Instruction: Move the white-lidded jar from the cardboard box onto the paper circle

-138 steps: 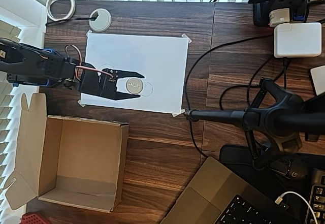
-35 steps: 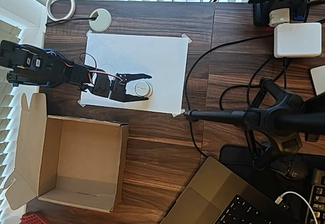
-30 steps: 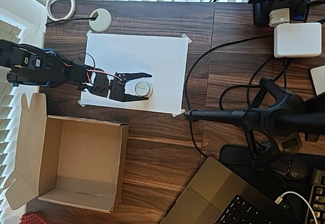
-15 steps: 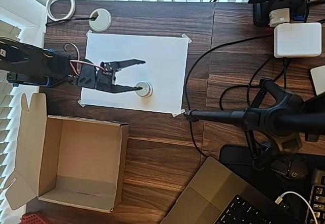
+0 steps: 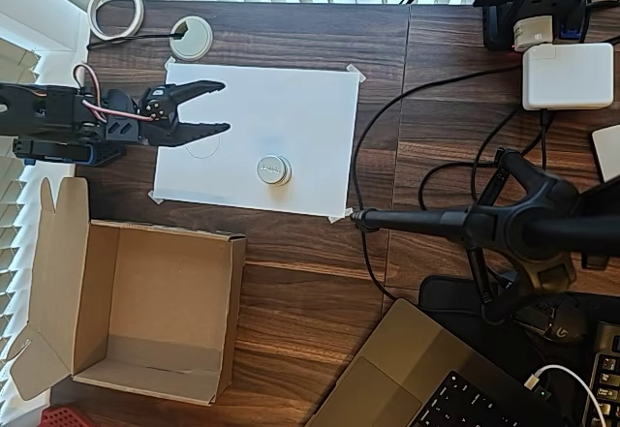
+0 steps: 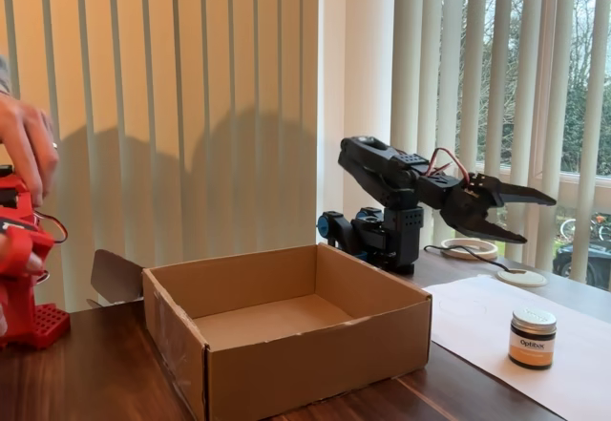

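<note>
Basically the place step looks done, retreat in hand: the cardboard box (image 5: 145,311) sits empty on the dark wood surface (image 5: 310,272), flaps out, nothing inside in both views. Above it in the overhead view the taped white paper sheet (image 5: 291,107) carries the white-lidded jar (image 5: 273,169), upright near the sheet's lower edge; the small paper circle (image 5: 284,167) seems to lie under it, outline too faint to confirm centring. A larger pencil circle (image 5: 203,141) lies near the fingertips. The gripper (image 5: 221,106) hangs raised, jaws spread wide, gripping nothing, well apart from the jar. Next move probably just parks the arm.
</note>
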Controlling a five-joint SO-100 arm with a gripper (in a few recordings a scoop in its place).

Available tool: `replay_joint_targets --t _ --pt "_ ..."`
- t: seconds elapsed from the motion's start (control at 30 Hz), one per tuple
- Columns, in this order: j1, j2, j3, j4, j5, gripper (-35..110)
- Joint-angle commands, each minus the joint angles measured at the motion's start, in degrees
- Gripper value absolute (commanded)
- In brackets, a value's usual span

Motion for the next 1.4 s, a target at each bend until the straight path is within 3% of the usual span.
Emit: replay_joint_targets --t 0.0,0.2,0.57,1.37 --pt "-0.5 8.3 -0.4 9.6 9.1 25" --pt "0.3 15.8 -0.4 25.3 20.0 5" --pt "0.9 27.9 -0.5 48.4 25.0 0" --pt "0.4 29.4 -0.6 51.5 28.3 0"
